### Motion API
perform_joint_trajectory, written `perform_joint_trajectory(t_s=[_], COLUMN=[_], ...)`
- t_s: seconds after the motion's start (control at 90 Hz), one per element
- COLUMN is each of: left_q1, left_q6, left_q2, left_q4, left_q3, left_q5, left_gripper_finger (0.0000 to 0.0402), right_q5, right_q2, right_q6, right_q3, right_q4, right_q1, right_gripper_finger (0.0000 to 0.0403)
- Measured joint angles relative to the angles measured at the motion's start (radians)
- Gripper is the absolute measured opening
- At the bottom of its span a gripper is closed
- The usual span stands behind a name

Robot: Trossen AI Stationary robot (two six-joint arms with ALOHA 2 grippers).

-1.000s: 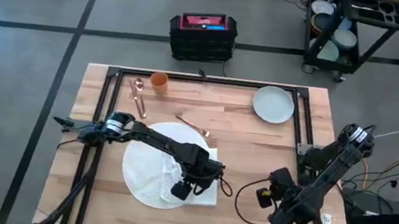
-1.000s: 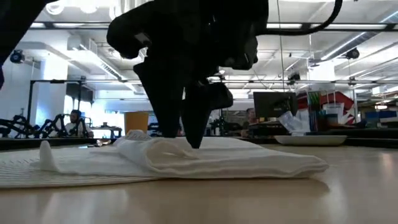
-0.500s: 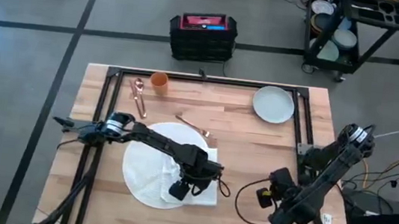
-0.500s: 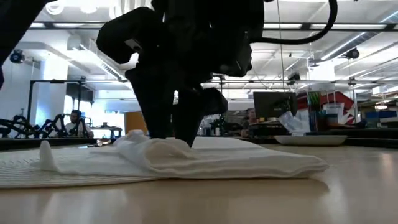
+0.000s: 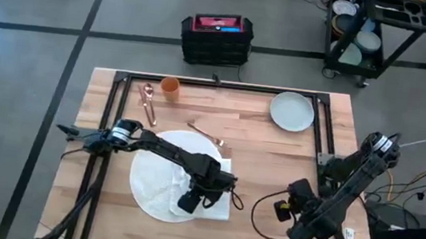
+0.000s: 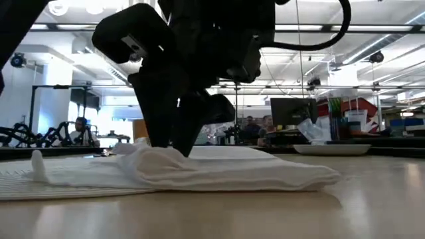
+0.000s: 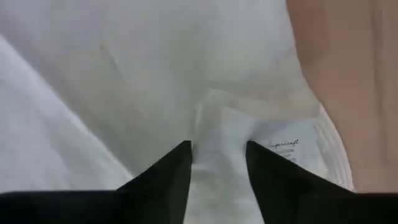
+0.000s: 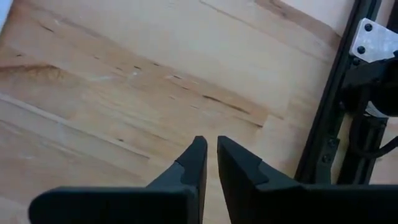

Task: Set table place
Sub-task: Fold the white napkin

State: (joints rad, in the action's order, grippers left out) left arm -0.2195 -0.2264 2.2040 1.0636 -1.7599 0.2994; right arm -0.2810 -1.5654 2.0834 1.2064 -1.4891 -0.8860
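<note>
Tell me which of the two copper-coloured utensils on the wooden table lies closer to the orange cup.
The copper spoon, lying just left of the orange cup. The copper fork lies farther off, beside the round white mat.

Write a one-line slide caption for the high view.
Left gripper stands open on a white cloth napkin on the large round white mat; right gripper waits over the light-wood table.
</note>
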Motion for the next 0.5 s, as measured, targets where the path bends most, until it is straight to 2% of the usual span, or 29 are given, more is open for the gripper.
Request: perform_joint_trajectory(t_s=[0.289,0.5], left_q1=[0.0,0.0], left_q6=[0.002,0.006], left_q2=[-0.007,-0.009], left_q4=[0.015,0.081], left_q3=[0.0,0.0], left_q5=[-0.001,-0.001], left_gripper_finger=[0.0013,0.0004], right_q5=[0.0,-0.001], right_q2=[0.0,0.0], right_q6=[0.0,-0.015], right_q3=[0.0,0.0], right_q4=[-0.004,-0.008], right_q1=[0.0,0.0], right_gripper_finger=[0.0026,0.0028])
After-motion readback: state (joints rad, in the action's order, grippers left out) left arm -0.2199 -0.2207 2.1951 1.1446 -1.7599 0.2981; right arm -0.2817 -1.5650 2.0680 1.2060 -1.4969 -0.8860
